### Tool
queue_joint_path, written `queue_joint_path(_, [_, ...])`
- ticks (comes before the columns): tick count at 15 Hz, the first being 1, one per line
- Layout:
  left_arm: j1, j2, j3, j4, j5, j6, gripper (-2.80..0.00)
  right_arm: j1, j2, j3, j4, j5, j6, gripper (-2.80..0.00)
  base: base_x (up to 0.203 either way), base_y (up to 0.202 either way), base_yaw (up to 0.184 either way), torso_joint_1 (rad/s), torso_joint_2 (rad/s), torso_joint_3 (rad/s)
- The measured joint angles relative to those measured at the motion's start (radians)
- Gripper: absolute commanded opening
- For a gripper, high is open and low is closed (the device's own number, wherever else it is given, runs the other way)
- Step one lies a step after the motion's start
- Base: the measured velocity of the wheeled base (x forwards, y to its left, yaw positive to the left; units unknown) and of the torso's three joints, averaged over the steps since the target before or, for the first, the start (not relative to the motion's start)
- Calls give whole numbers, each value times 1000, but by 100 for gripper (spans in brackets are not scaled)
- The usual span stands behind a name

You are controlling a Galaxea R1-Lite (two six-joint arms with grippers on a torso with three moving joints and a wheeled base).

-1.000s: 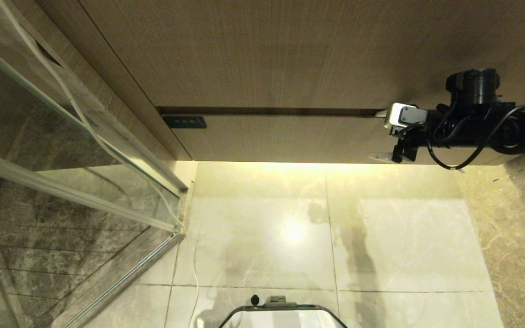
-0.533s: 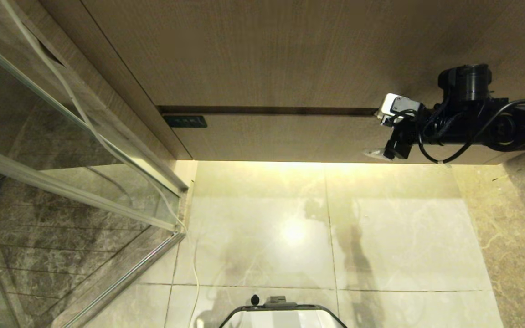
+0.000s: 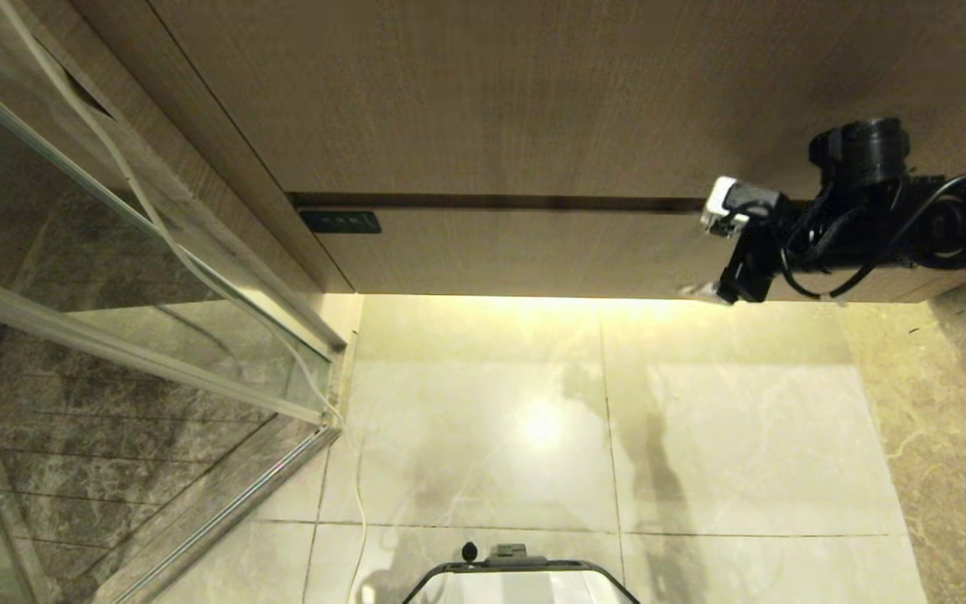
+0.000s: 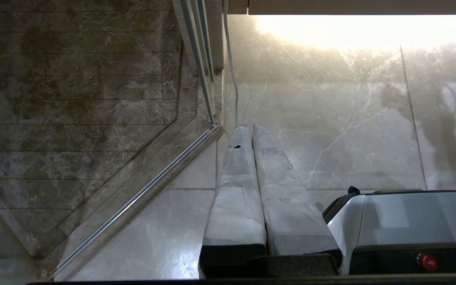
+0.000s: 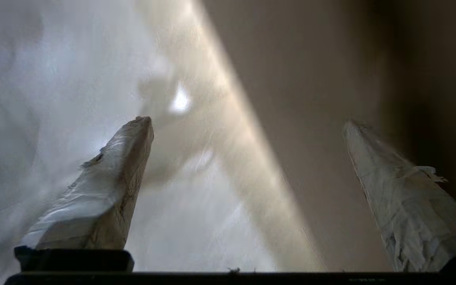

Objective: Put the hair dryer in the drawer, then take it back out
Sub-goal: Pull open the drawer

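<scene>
Since a second ago the right gripper has tilted slightly, jaws spread wide and empty, at the right of the frame against the closed drawer. Left gripper is pinched shut. Hair dryer's nowhere visible.

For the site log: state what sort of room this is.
Most likely a bathroom: a glass shower partition with a metal frame, polished marble-look floor tiles, and a wood-grain vanity with a closed drawer lit from underneath.
</scene>
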Motion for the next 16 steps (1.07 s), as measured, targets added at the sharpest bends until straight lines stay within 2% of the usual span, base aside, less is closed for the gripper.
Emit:
queue_joint_path(3, [0,0,0,0,0,1,-280,1,-19,-10,61,-15,-3,0,0,0,0,1,9,-7])
queue_joint_path(8, [0,0,0,0,0,1,-280,3,-63,-2,52,0,-4,0,0,0,0,0,0,0])
queue_joint_path(11, [0,0,0,0,0,0,-280,-9,-120,104,41,-2,1,0,0,0,0,0,0,0])
queue_joint_path(14, [0,0,0,0,0,1,-280,-7,-172,234,-103,-2,64,0,0,0,0,0,0,0])
queue_joint_path(16, [1,0,0,0,0,1,-280,-8,-190,359,-295,-4,91,0,0,0,0,0,0,0])
